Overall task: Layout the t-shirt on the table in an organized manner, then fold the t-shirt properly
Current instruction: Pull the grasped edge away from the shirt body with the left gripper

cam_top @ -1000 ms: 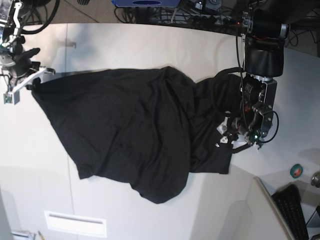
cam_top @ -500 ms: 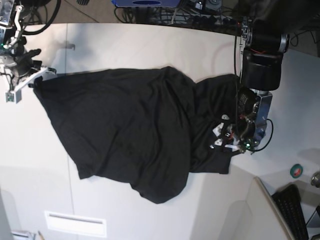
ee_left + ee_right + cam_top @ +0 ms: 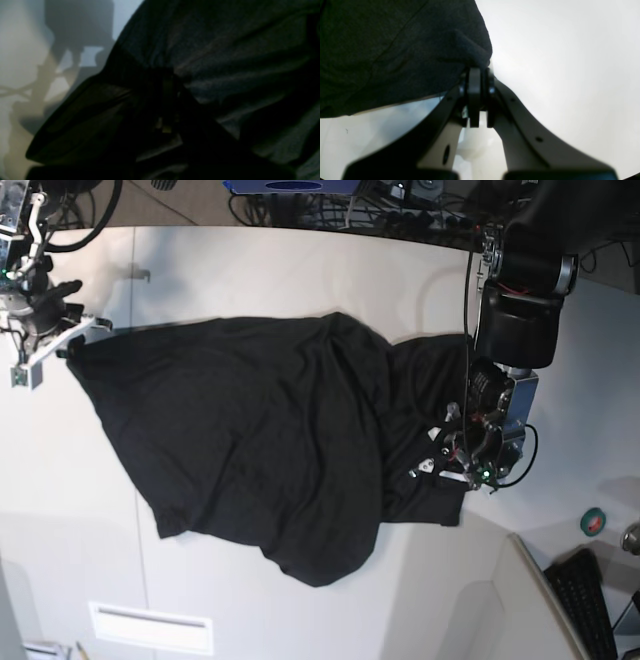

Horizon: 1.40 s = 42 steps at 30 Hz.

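1. Sprawling across the middle of the off-white surface (image 3: 300, 270), the black t-shirt (image 3: 250, 440) lies rumpled, plain side showing, no print visible.
2. Right claw (image 3: 480, 67) sits at the t-shirt's far corner, on the base view's left, fingers pressed together and pinching the fabric edge.
3. Left claw (image 3: 440, 465) is at the t-shirt's opposite end, buried in bunched cloth; its wrist view shows dark folds gathered to one point, jaws pressed together on the t-shirt.
4. Beyond that end of the t-shirt lies a small green roll (image 3: 593, 522).
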{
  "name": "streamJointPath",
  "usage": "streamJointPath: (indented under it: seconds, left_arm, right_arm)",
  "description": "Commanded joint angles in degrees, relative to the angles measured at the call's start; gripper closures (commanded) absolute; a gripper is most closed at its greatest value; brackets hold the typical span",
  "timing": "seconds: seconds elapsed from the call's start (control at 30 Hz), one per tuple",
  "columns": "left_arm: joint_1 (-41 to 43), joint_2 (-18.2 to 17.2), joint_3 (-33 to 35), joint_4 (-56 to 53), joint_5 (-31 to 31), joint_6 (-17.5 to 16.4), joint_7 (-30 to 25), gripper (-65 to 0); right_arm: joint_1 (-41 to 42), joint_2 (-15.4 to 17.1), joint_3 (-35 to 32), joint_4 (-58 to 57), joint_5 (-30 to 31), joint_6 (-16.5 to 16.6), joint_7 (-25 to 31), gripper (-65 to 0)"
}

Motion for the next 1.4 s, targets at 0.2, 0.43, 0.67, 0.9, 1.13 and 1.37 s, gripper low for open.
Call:
streamJointPath:
  seconds: [0.2, 0.43, 0.67, 0.9, 1.13, 1.37]
  left_arm:
    - [7.4, -0.7, -0.2, 18.5, 0.4, 4.6, 5.7, 0.0]
    - [19.9, -1.7, -4.6, 39.0, 0.6, 4.6, 11.5, 0.0]
    - [32.9, -2.0, -10.5, 57.4, 0.7, 4.6, 21.2, 0.0]
    - [40.2, -5.2, -10.1, 57.8, 0.2, 4.4, 21.3, 0.0]
    - [42.8, -9.8, -0.5, 57.7, 0.1, 4.3, 21.2, -16.5]
    - [42.9, -13.5, 4.1, 58.0, 0.1, 4.3, 20.9, -45.6]
  right_arm:
    - [0.0, 0.6, 0.2, 0.9, 0.4, 0.1, 1.2, 0.0]
    - [0.0, 0.6, 0.2, 1.3, 0.4, 0.1, 1.2, 0.0]
    - [0.1, 0.5, 0.1, 1.3, 0.4, 0.1, 1.2, 0.0]
    - [0.2, 0.5, 0.0, 1.3, 0.4, 0.1, 1.2, 0.0]
    - [0.2, 0.5, 0.0, 1.3, 0.4, 0.1, 1.2, 0.0]
    - [0.2, 0.5, 0.0, 1.3, 0.4, 0.1, 1.2, 0.0]
